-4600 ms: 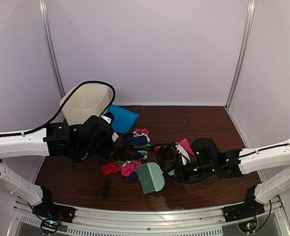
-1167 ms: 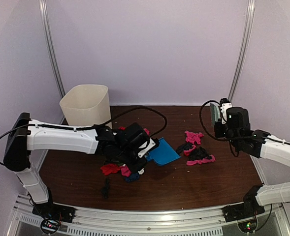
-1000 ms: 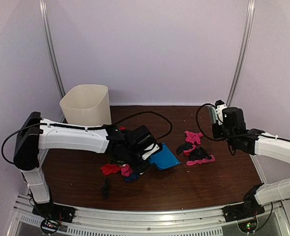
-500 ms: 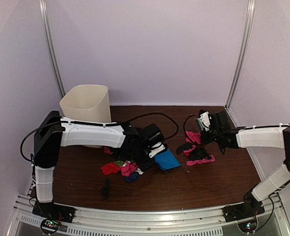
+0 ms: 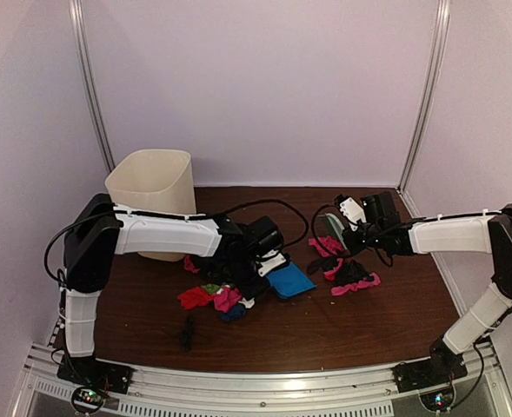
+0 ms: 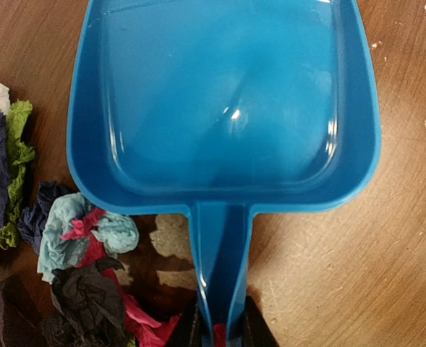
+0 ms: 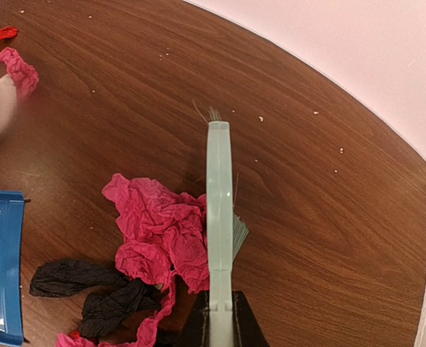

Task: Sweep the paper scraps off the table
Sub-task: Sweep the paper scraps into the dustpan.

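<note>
Since half a second back the right gripper (image 7: 218, 322) swung further toward 9 o'clock in top view. Its jaws are fully closed on the pale green brush (image 7: 218, 195) handle, brush edge-on, pink scrap at its 9 o'clock. The left gripper (image 6: 220, 329) barely shifted, pinched narrow on the blue dustpan (image 6: 223, 108) handle, pan low at the table (image 5: 386, 321). Two lots of paper scraps (image 5: 223, 298): mixed pile at pan's 8 o'clock, pink and black ones at its 3 o'clock by the brush. Cream bin (image 5: 151, 184) at 10 o'clock.
</note>
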Available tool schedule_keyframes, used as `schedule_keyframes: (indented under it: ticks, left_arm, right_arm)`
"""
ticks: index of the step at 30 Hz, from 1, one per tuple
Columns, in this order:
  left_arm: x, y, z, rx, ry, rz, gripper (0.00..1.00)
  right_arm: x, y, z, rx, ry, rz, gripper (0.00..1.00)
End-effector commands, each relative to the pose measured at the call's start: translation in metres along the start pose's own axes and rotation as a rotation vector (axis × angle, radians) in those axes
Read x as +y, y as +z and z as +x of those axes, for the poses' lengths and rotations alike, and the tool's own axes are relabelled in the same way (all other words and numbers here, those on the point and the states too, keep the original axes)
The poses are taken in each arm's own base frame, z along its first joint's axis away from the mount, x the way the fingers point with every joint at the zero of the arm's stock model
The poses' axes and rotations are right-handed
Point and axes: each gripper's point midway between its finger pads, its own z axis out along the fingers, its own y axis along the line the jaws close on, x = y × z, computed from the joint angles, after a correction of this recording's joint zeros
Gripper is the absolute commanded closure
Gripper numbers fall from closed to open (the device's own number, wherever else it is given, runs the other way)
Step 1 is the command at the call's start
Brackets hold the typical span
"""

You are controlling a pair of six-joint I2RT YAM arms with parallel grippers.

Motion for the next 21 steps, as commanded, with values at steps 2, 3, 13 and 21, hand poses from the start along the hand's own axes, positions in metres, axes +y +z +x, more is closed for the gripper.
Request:
schedule_keyframes:
  ticks: [2,3,13,21]
  left_arm:
    - [-0.001,0.003,-0.005,-0.012,0.01,0.026,1.0]
    - [-0.001,0.004,-0.005,-0.013,0.009,0.028,1.0]
    - [0.0,0.008,-0.003,-0.02,0.0,0.039,1.0]
    - [0.002,0.005,-0.008,-0.057,-0.007,0.037,1.0]
  right_arm:
    - [0.021,-0.017,-0.004,-0.018,0.019,-0.139,1.0]
    - [0.023,-0.02,-0.004,-0.026,0.024,-0.153,1.0]
    - [0.057,-0.045,-0.005,-0.069,0.059,-0.278,1.0]
    - [0.081,-0.059,-0.003,-0.08,0.093,-0.374,1.0]
